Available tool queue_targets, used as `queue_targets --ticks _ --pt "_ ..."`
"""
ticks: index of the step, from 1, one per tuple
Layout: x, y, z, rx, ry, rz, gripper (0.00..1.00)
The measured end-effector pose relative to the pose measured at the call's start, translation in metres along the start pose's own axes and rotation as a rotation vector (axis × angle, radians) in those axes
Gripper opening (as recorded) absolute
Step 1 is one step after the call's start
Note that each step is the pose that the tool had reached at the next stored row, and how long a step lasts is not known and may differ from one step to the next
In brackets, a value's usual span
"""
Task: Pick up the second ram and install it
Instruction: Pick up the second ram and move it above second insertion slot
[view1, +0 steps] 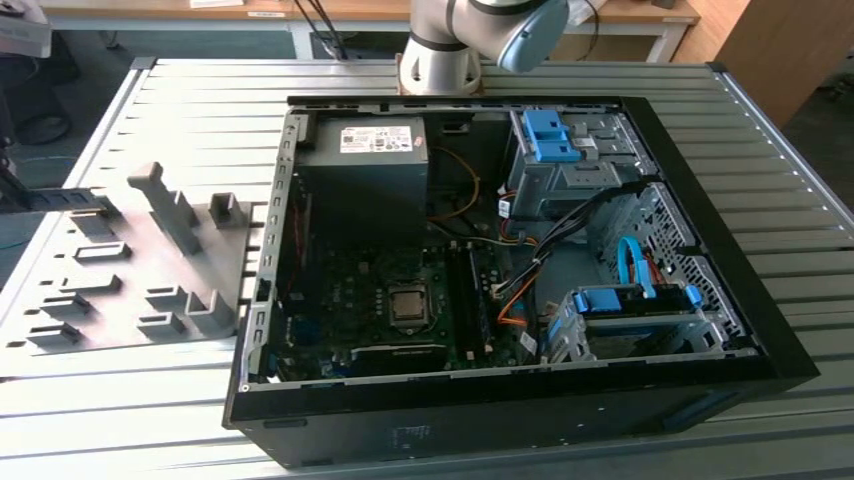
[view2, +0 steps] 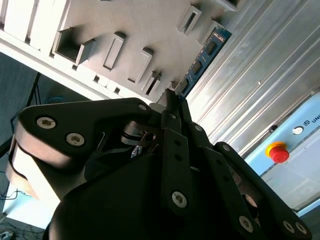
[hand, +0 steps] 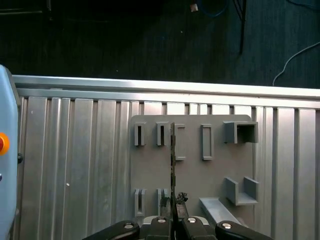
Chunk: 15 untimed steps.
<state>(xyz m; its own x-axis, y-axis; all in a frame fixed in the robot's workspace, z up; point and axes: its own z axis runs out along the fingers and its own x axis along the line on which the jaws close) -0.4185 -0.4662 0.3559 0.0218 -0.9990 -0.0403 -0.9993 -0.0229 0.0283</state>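
Fingers (view2: 175, 130) clamped tight on ram (view2: 203, 59), which sticks out past the tips w/ blue label showing. Ram hangs edge-on over gray holder plate (hand: 200, 175) on ribbed worktop (hand: 75, 160). Exterior view: open PC case (view1: 694, 400) beside plate.

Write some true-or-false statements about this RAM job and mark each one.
1. The gripper grips the second ram. True.
2. The computer case is closed. False: it lies open, motherboard exposed.
3. The gray holder plate lies on the table at the exterior view's left of the case. True.
4. The second ram sits in a motherboard slot. False: the gripper holds it, with the holder plate behind it in both wrist views.
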Motion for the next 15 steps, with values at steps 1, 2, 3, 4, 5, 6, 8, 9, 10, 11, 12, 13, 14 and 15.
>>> queue_targets --ticks 1,2,3,4,5,6,8,9,10,11,12,13,14,15 --pt "-0.0001 0.0001 -0.0021 0.0000 0.0000 0.000 0.14" --pt "-0.0002 0.0001 -0.0042 0.0001 -0.0001 0.000 0.14" --pt "-0.0003 0.0002 -0.0064 0.0001 -0.0001 0.000 0.14" --pt "-0.0003 0.0002 -0.0086 0.0001 0.0000 0.000 0.14" --pt "-0.0004 0.0003 -0.0107 0.0001 0.0000 0.000 0.14" --pt "-0.0005 0.0004 -0.0130 0.0001 0.0000 0.000 0.14" --pt "-0.0007 0.0005 -0.0169 0.0001 0.0000 0.000 0.14" --pt "-0.0008 0.0005 -0.0188 0.0001 0.0000 0.000 0.14" --pt "-0.0008 0.0006 -0.0206 0.0001 0.0000 0.000 0.14" --pt "-0.0009 0.0006 -0.0224 0.0001 0.0000 0.000 0.14" --pt "-0.0010 0.0007 -0.0241 0.0001 -0.0001 0.000 0.14" --pt "-0.0011 0.0007 -0.0260 0.0000 0.0000 0.000 0.14" --pt "-0.0011 0.0008 -0.0277 0.0001 0.0000 0.000 0.14" --pt "-0.0012 0.0008 -0.0295 0.0000 0.0000 0.000 0.14"
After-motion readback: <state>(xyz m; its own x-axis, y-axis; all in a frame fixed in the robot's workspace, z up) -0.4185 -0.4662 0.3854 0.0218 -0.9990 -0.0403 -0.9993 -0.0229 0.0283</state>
